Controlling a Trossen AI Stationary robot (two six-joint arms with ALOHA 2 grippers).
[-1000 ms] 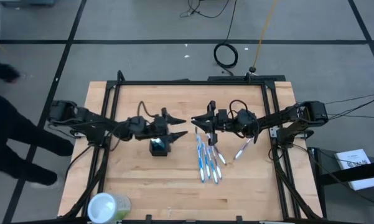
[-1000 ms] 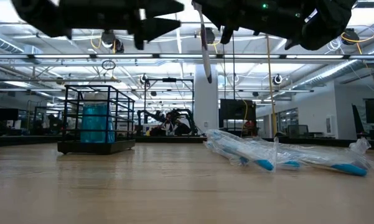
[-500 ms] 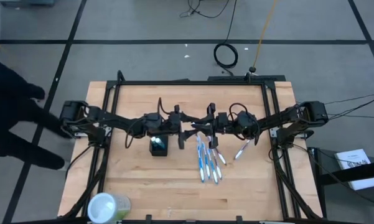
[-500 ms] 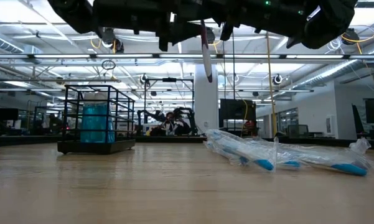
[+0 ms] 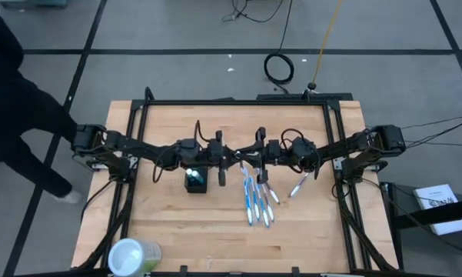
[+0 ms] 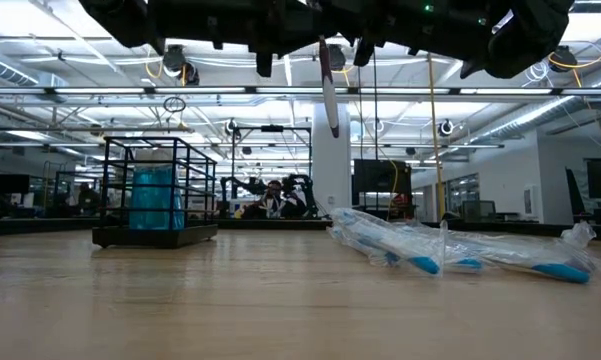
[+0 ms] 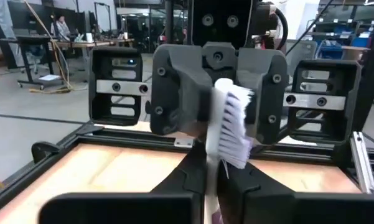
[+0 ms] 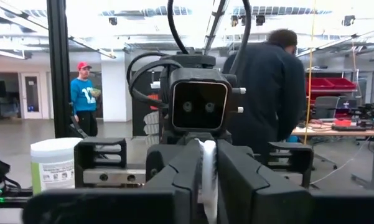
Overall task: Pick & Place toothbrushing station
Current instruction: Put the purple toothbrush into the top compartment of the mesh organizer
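**High view.** The mesh holder (image 5: 196,181) stands on the table (image 5: 161,223), towards the left arm's side. The left gripper (image 5: 231,159) and right gripper (image 5: 252,158) meet nose to nose in the air, just beyond the holder and towards the right arm. The left gripper is the nearer of the two. Loose toothbrushes (image 5: 255,198) lie on the table on the holder's right-arm side, under the right gripper. A pale-green container (image 5: 133,255) sits well apart from the holder at the near edge. A person (image 5: 15,100) stands off the table beyond the left arm.

**Low view.** One held toothbrush (image 6: 328,95) hangs from the meeting grippers. Its long axis is upright, high above the table and to the side of the holder.

**Left wrist view.** The left gripper's fingers are pinched narrow on the toothbrush's stem. The bristle head shows against the body of the facing right gripper.

**Right wrist view.** The right gripper's fingers are also clamped on the white stem. Both grippers therefore grip the same toothbrush.

**Assessment.** This is a hand-over in mid-air. The coming move appears to require the right gripper to let go. The left gripper would then carry the toothbrush the short way to the holder, keeping it upright so that it drops in end first. The risk is that the brush tilts on release.
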